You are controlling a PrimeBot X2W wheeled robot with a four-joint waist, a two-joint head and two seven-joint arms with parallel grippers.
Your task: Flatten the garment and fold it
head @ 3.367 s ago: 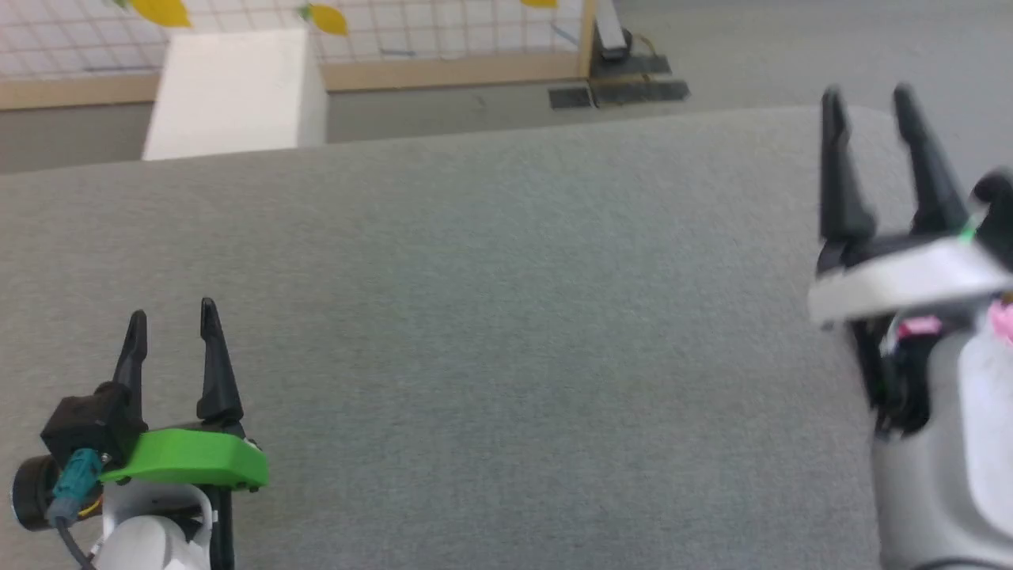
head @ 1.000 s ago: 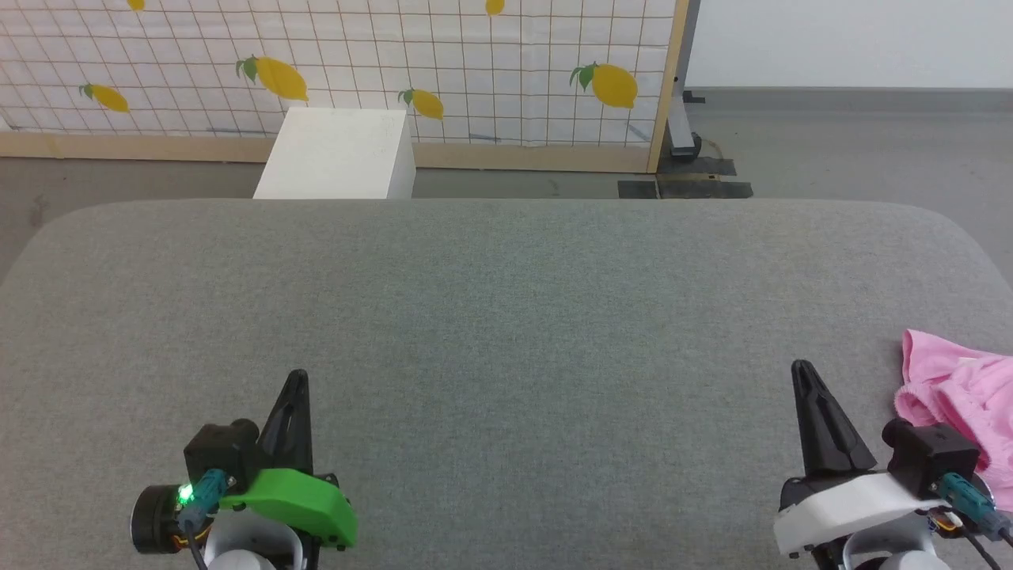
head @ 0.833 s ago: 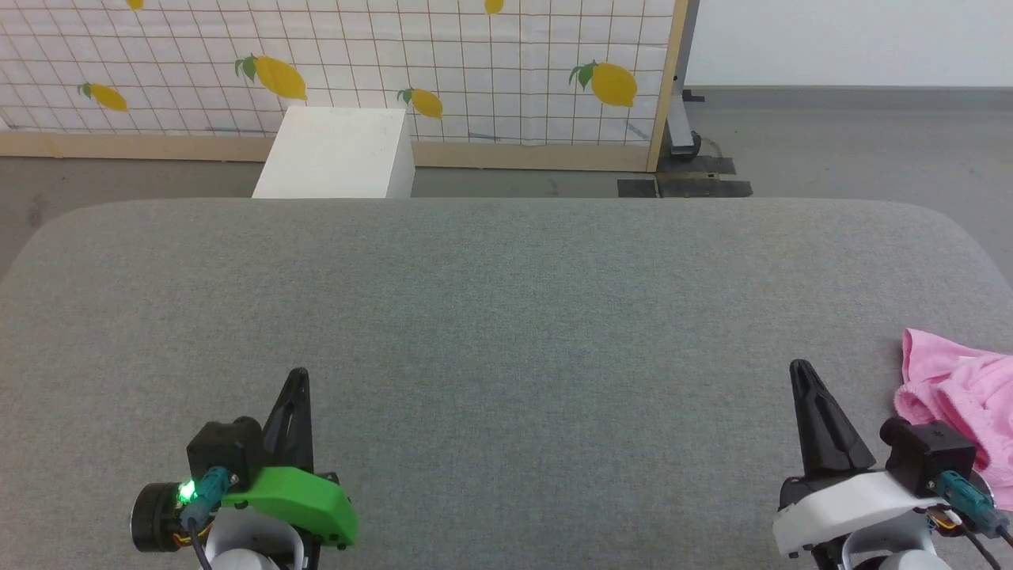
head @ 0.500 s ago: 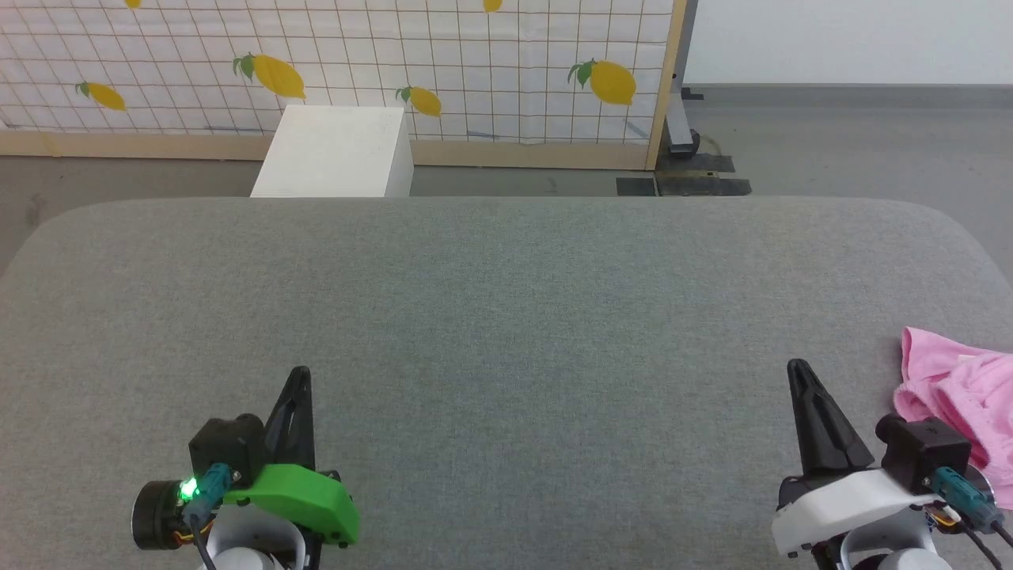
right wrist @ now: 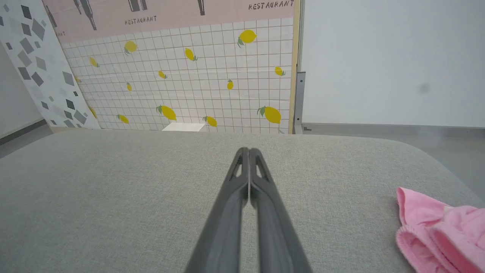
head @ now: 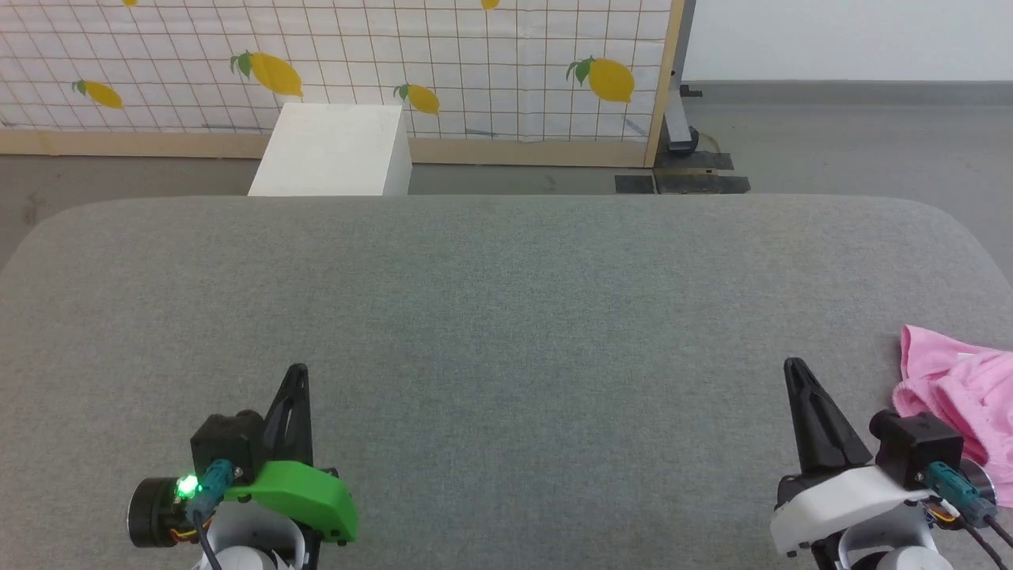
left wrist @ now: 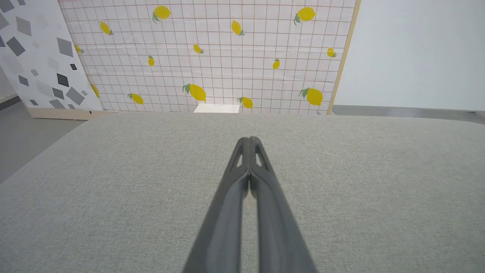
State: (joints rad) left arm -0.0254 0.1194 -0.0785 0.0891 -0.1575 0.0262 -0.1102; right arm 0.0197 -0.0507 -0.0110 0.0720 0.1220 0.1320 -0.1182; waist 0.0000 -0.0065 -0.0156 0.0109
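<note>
Lying beside right jaws: garment (head: 950, 384)

We see a grey fabric-covered table (head: 506, 317) with rounded corners; a crumpled pink garment (head: 957, 396) lies near its right edge.

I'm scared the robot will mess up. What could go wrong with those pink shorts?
The crumpled light pink shorts lie near the grey padded table's right edge, so a nudge might push them off. The right gripper beside them is shut; unless it opens, it could only shove the fabric.
</note>
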